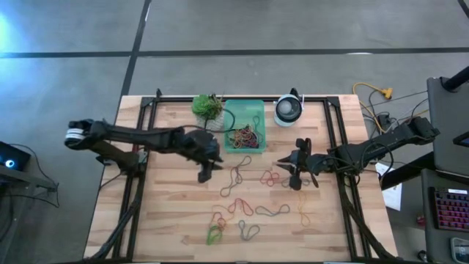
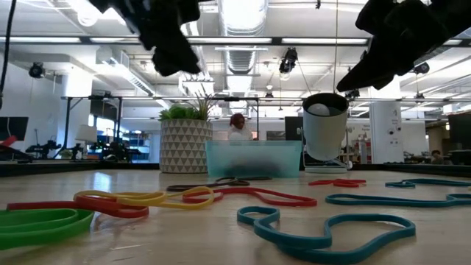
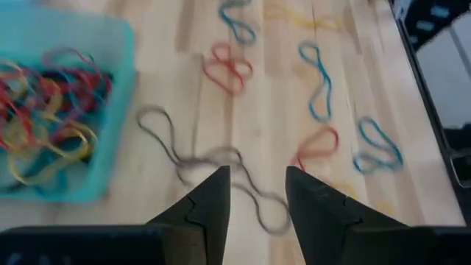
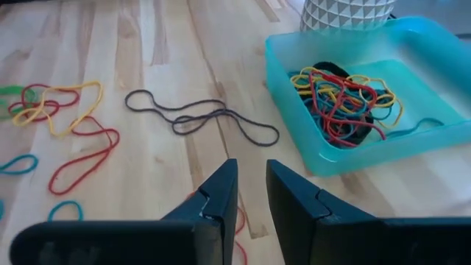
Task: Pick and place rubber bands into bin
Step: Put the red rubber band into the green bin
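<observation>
Left wrist view: the left gripper (image 3: 256, 193) was held open and empty high up near a dark band (image 3: 213, 158), apparently poised for a pick, with the bin (image 3: 110, 158) of rubber bands (image 3: 48, 110) noted close beside it.

Grey concrete floor (image 1: 234, 29), bright ceiling lights (image 2: 243, 15)

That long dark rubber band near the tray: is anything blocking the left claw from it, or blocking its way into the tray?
Nothing visible. The left gripper hovers open high up near the dark rubber band, with bare wood between the band and the bin.
</observation>
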